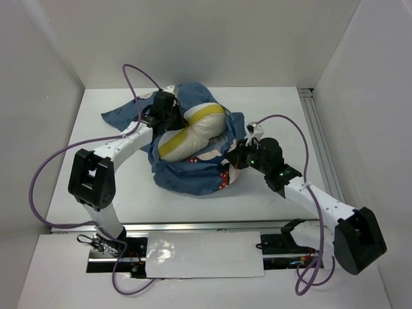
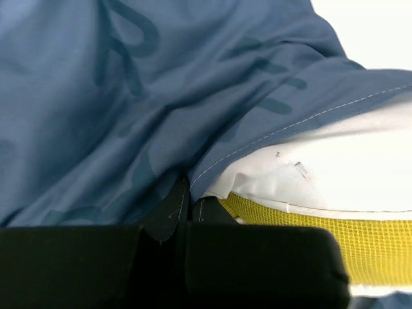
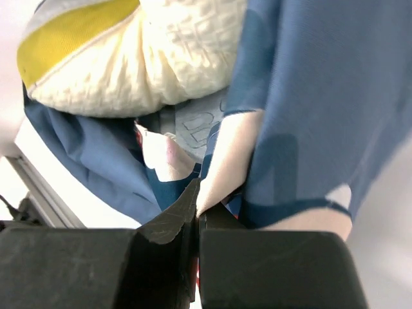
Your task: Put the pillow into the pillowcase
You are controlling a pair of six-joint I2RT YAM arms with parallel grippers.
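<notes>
left hand (image 2: 190,201): clamped tight | right hand (image 3: 197,203): clamped tight | arms: both reach forward, elbows outward

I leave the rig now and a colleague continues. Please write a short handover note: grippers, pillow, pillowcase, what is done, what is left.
Left gripper: shut on the pillowcase hem, beside the pillow.
Right gripper: shut on the pillowcase edge, at the right of the opening.
Things: the pillow lies bent at mid-table. Part of it is inside the pillowcase, and the yellow band sticks out.
Done: pillow partly in.
Left: pull the pillowcase over the rest, probably then flatten.
</notes>
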